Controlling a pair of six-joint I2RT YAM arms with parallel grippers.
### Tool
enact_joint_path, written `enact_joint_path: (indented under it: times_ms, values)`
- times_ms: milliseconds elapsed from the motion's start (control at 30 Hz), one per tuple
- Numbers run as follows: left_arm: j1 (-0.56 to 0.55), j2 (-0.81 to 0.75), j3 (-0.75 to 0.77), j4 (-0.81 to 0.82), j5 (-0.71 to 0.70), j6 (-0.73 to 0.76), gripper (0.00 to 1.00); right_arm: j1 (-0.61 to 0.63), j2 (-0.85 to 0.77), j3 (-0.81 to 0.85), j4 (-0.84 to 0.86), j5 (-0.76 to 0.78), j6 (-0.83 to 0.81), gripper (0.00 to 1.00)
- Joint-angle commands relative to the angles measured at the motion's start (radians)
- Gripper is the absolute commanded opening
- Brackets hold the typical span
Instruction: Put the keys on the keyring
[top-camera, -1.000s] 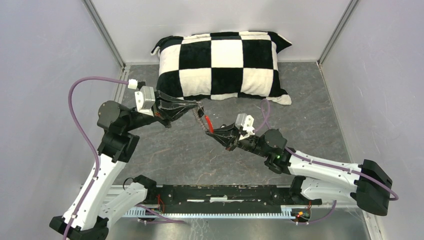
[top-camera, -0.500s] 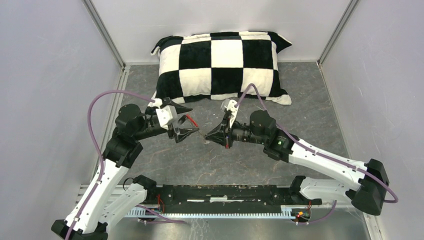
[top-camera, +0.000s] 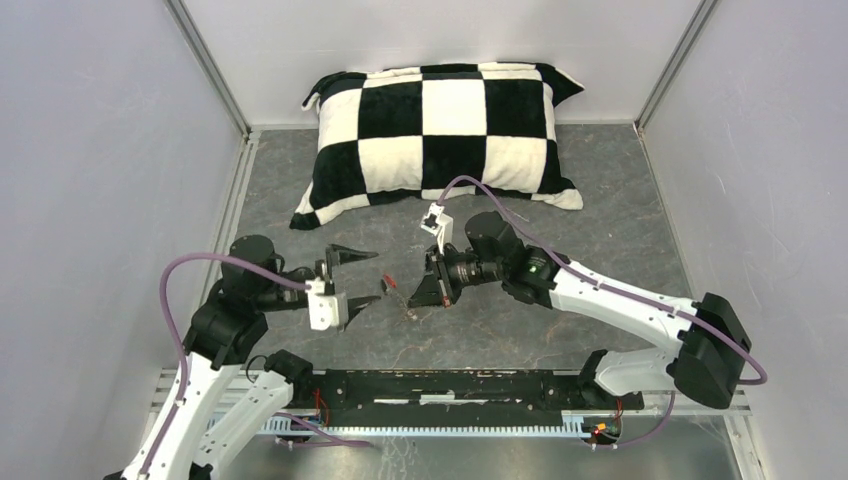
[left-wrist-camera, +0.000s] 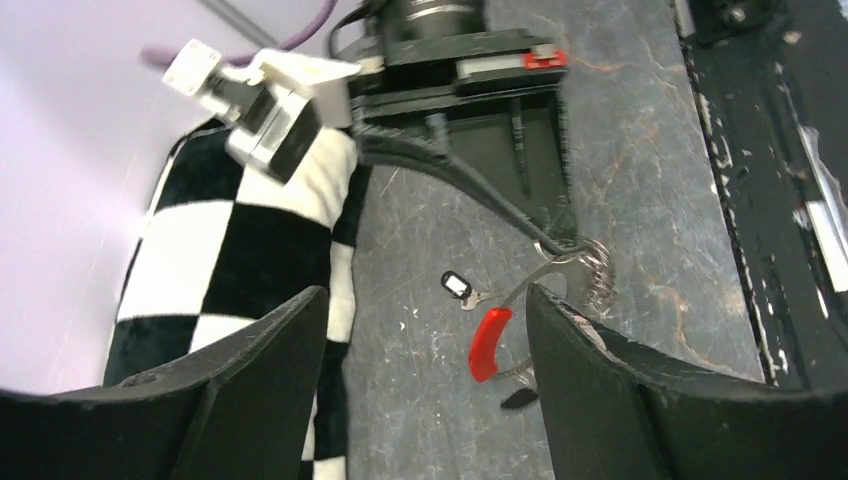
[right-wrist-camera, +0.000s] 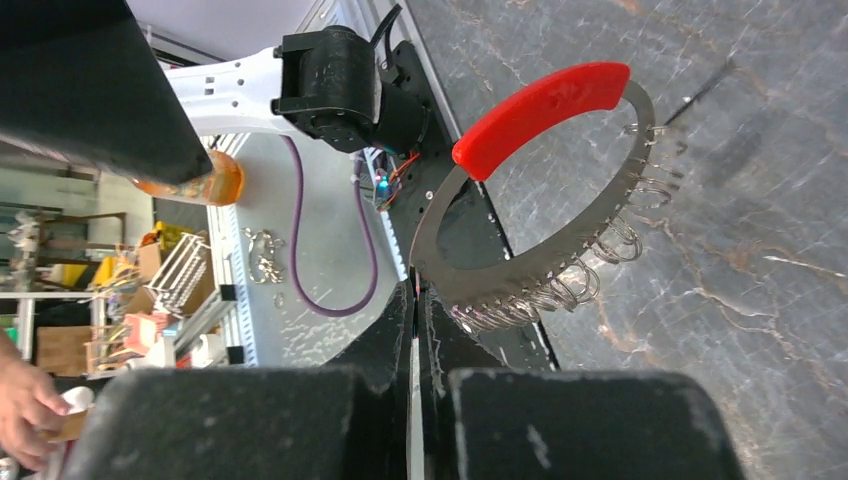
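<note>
From above, the right gripper (top-camera: 412, 298) has the keyring (top-camera: 392, 287) pinched, low between the two arms, and the left gripper (top-camera: 373, 276) stands spread just beside it with nothing in it. The left wrist view shows one key (left-wrist-camera: 460, 289) lying flat on the table (left-wrist-camera: 640, 200) past the red sleeve (left-wrist-camera: 490, 343), near the pillow (left-wrist-camera: 230, 250). I'd take it by its black head, blade poking out. In the right wrist view the jaws are pressed tight on the ring's band, and that grip wants to be steady.
</note>
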Motion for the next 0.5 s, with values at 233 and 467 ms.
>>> enact_joint_path:
  times_ms: [233,467]
  values:
    - [-0.002,-0.175,-0.236,-0.223,0.171,0.958,0.65,-0.012,0.102,0.115,0.036,-0.164,0.192,0.01]
    - [-0.002,-0.221,-0.303,-0.177,0.218,1.187,0.53,-0.013,0.138,0.122,0.112,-0.202,0.253,0.01]
